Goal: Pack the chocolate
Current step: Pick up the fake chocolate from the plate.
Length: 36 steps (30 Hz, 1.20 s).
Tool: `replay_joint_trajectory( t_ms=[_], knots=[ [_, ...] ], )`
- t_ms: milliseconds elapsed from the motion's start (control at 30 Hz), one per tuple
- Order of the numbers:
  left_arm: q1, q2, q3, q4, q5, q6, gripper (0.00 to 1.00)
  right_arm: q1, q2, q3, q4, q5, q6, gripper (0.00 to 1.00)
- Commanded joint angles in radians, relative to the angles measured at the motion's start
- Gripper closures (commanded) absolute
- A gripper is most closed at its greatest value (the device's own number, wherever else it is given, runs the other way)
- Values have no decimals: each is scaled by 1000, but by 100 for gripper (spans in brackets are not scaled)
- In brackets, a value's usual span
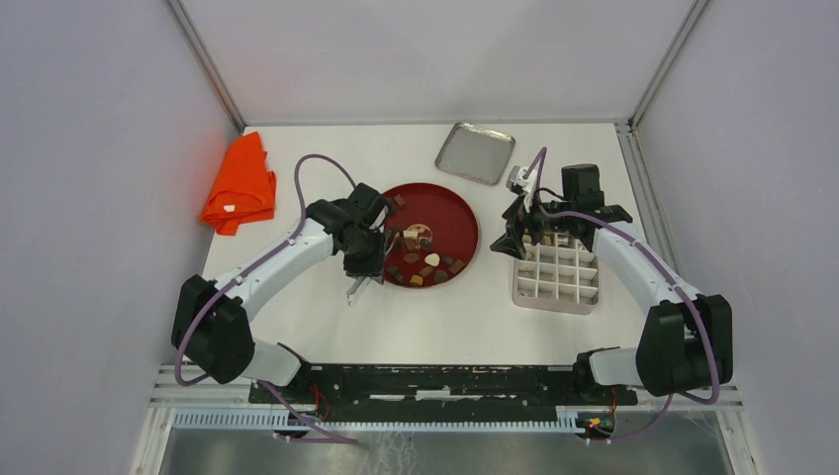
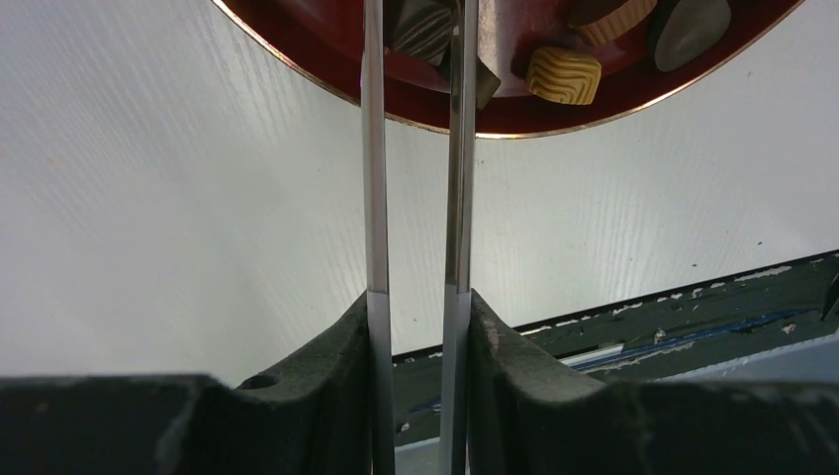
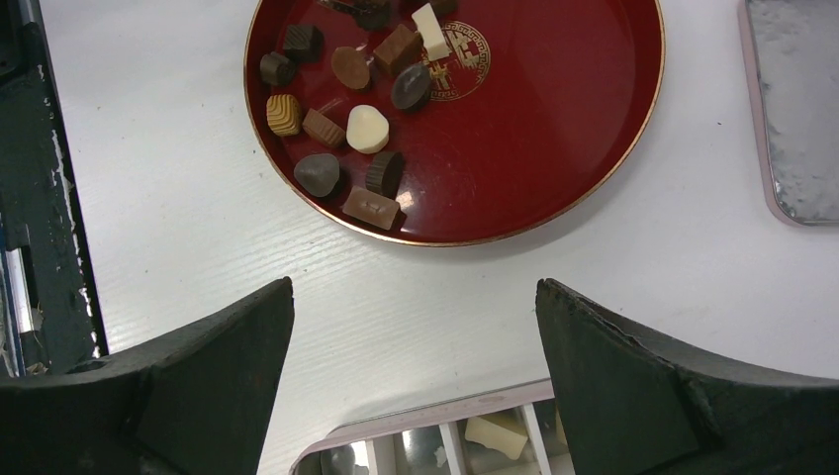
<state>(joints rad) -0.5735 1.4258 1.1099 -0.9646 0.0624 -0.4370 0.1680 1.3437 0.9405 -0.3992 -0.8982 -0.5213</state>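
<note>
On the red plate (image 3: 554, 148) at the middle of the tabletop (image 1: 445, 317) lies the chocolate (image 3: 366, 129), a loose scatter of dark, tan and cream pieces, most of them toward the plate's near-left part. At that rim the left fingers (image 2: 374, 198) are closed on metal tongs, whose two long thin arms stand nearly together over a dark striped piece (image 2: 420, 28) lying free on the plate. Right of the plate sits a white compartment box (image 1: 517, 287); a few pieces show in cells near its far-left corner. Above that corner the right fingers (image 3: 198, 386) are spread wide and hold nothing. A metal tray (image 1: 475, 151) lies behind the plate, an orange cloth (image 1: 239, 185) far left
</note>
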Motion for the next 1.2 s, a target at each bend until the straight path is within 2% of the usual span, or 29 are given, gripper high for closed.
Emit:
replay_joint_trajectory(
  t_ms=[0, 767, 933, 1167],
  knots=[
    [3, -47, 46, -3, 10, 36, 98, 2, 7, 40, 3, -25, -14, 2],
    [3, -119, 20, 56, 81, 9, 98, 1, 1, 46, 0, 11, -23, 2],
    [3, -131, 12, 96, 143, -3, 98, 1, -1, 48, -4, 21, -25, 2],
    [1, -156, -13, 177, 243, -26, 98, -25, -32, 64, -12, 169, -43, 2]
  ],
)
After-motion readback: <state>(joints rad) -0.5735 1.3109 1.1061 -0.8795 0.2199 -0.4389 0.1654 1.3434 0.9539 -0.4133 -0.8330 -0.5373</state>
